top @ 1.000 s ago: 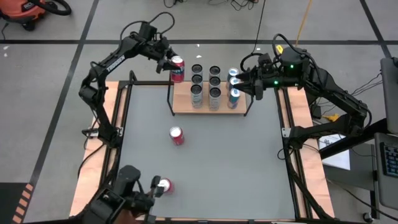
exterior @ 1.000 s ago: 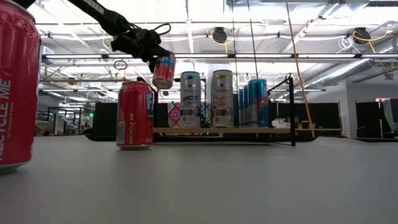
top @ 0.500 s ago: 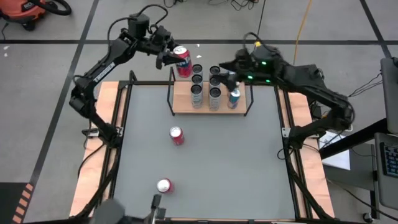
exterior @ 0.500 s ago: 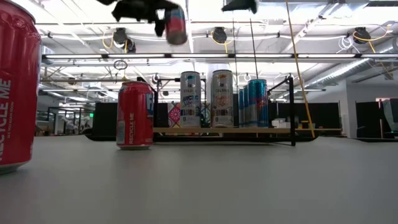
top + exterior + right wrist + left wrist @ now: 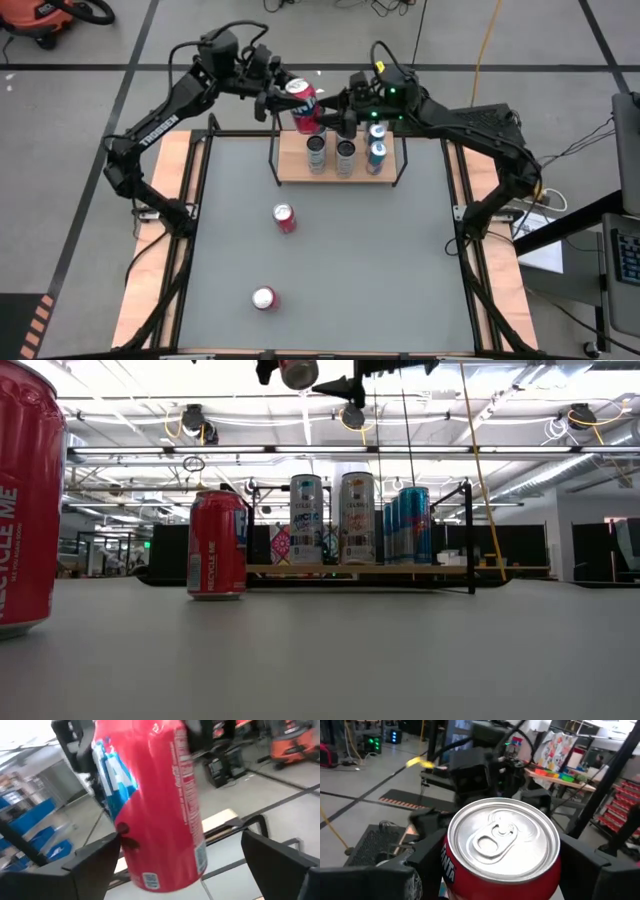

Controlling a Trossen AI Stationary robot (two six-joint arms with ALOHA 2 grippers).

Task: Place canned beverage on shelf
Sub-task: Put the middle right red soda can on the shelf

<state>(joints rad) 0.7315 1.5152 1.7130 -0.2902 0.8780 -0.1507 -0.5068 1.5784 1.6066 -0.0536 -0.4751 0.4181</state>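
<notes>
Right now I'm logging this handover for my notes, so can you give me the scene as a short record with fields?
held can: red can, lifted above the shelf's back left corner
left hand: left hand closed on the red can
right hand: right hand open, fingers either side of the same can
shelf: wooden shelf at the table's far edge
cans on shelf: several upright, silver cans and blue cans
cans on table: two red cans, one mid-table, one nearer the front
</notes>
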